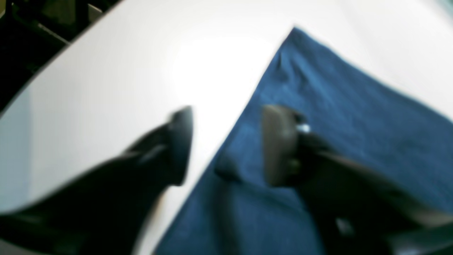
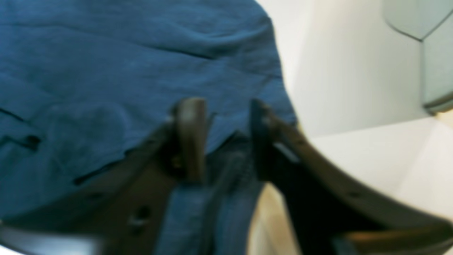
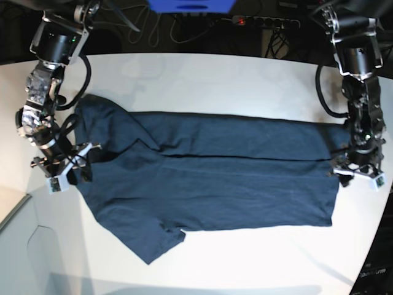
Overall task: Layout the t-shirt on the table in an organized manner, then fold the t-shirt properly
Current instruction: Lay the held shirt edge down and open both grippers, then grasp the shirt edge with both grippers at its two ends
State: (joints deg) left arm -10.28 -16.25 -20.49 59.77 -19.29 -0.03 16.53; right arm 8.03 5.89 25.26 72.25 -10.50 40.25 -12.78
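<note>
Through the left wrist camera I see my left gripper with its jaws spread wide apart, nothing between them. One finger hangs over the bare white tabletop, the other over the t-shirt. The shirt's straight edge runs diagonally between the two fingers, up to a corner beyond them. The blue cloth looks mostly flat, with a small wrinkle beside that edge. The fingers are blurred.

Base overhead; wrists close (sharing t-shirt).
</note>
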